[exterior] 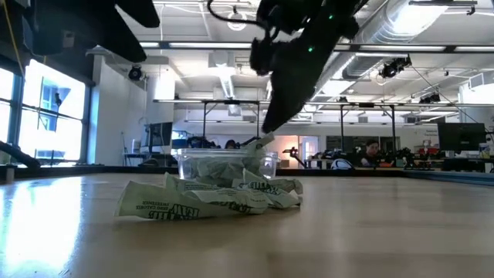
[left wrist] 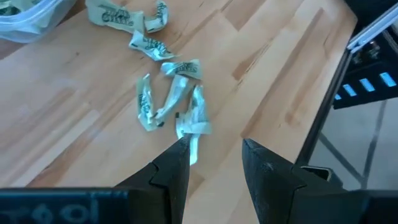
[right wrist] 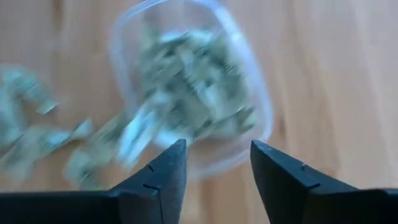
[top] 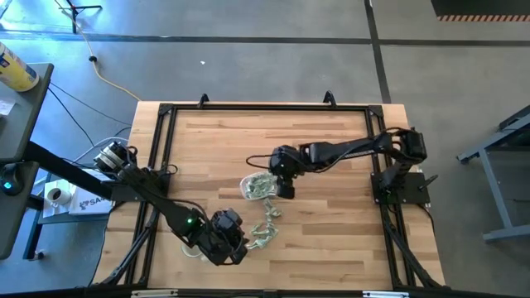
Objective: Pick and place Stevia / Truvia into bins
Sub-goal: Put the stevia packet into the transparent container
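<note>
The clear tub sits mid-table, filled with green and white sachets. More sachets lie loose on the wood in a trail from the tub toward the near edge. My right gripper is open and hangs over the tub's right rim, with nothing between its fingers. My left gripper is open and well above the table near its near edge. It points at the near end of the sachet trail. My left gripper has one fingertip high above the end of the nearest loose sachet, which lies flat on the table. It does not touch it; the other finger stands over bare wood.
A black frame rail runs around the tabletop. A pale clear thing shows partly under the left arm near the near edge. Bare wood lies right of the loose sachets and beyond the tub.
</note>
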